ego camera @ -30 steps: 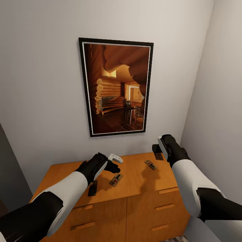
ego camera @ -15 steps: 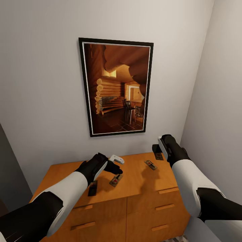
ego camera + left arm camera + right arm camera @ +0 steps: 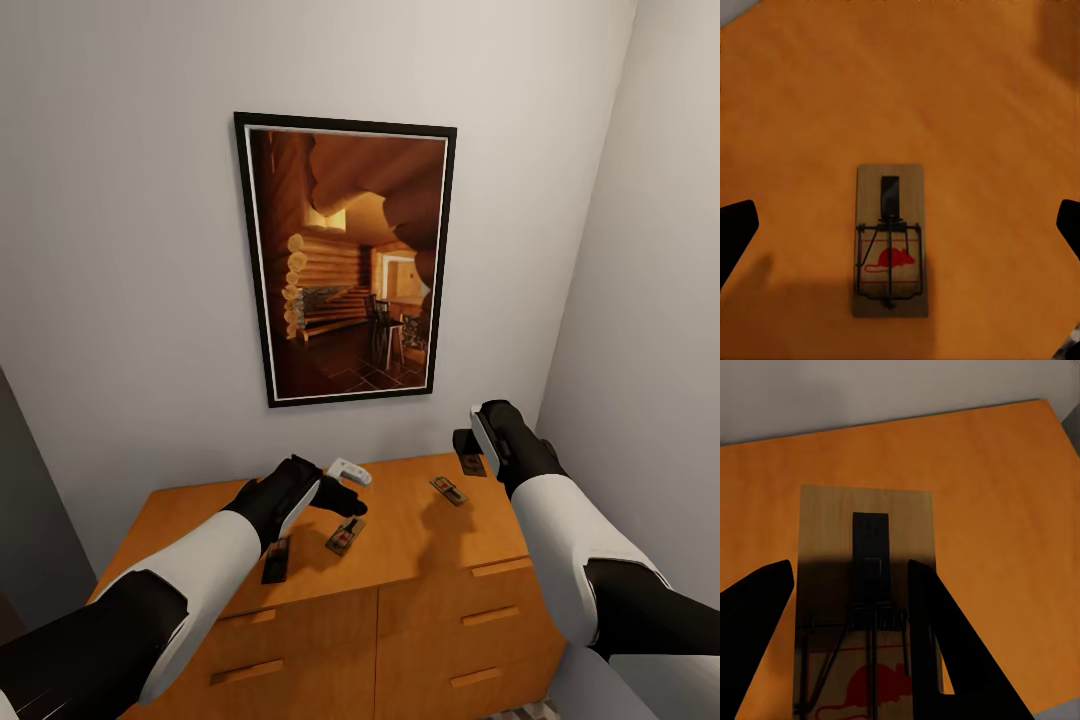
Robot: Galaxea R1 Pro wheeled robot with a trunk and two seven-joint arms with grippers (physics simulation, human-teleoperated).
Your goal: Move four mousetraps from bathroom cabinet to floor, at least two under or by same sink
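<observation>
The left tool [image 3: 345, 485] has edged forward, spread above a mousetrap [image 3: 890, 240]; right tool [image 3: 847, 645] apparently straddles another mousetrap [image 3: 866, 532].

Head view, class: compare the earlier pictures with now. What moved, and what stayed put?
The left gripper crept slightly toward the right and down, over the mousetrap beneath it; nothing was grasped. The right gripper, the other mousetraps and the cabinet stayed as they were.

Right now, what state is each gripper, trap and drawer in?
left gripper: open, hovering over a mousetrap, not touching it
mousetrap under left gripper: flat on cabinet top
right gripper: fingers straddling a mousetrap; grip unclear
other mousetraps: lying on cabinet
cabinet drawers: closed
</observation>
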